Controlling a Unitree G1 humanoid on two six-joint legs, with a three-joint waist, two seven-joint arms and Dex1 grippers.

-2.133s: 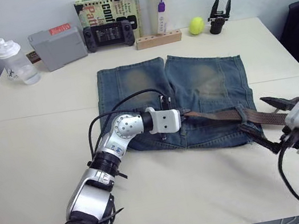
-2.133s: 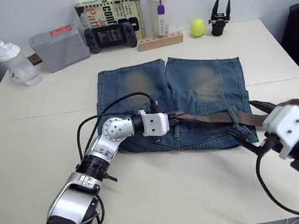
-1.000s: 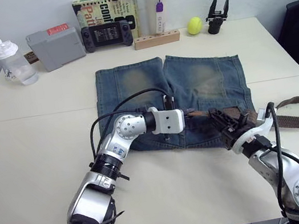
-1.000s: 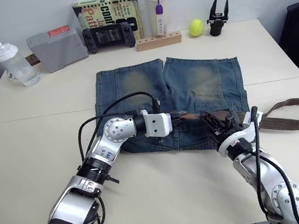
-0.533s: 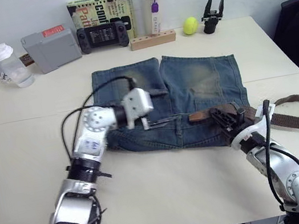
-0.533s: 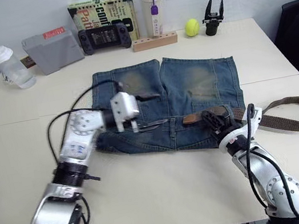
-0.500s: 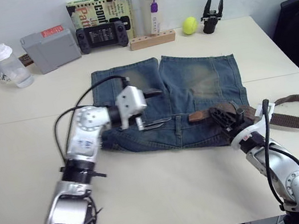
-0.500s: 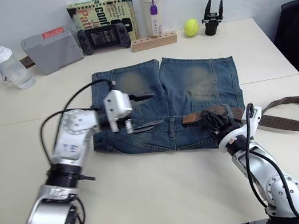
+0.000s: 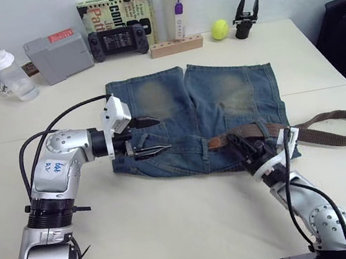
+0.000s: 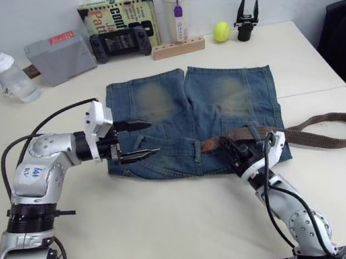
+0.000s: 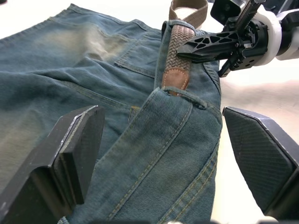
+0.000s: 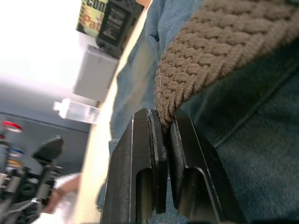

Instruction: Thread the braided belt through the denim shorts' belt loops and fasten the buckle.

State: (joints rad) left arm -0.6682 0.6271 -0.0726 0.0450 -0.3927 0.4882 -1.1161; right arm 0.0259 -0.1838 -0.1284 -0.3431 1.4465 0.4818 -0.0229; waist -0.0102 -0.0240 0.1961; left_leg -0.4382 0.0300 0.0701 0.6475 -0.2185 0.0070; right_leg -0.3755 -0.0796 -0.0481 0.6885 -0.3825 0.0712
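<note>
Belt (image 9: 325,134) lies partly threaded along the shorts' (image 9: 222,104) waistband — soft, limp, best pinched near its stiffer leather tip. Right claw (image 9: 248,154) pinches it; left claw (image 9: 149,135) gapes empty.

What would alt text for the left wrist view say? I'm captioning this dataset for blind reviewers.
A braided belt with a tan leather tip lies along the waistband of faded denim shorts, its tip just short of a belt loop. The right gripper pinches the belt, and the left gripper hangs open in front.
</note>
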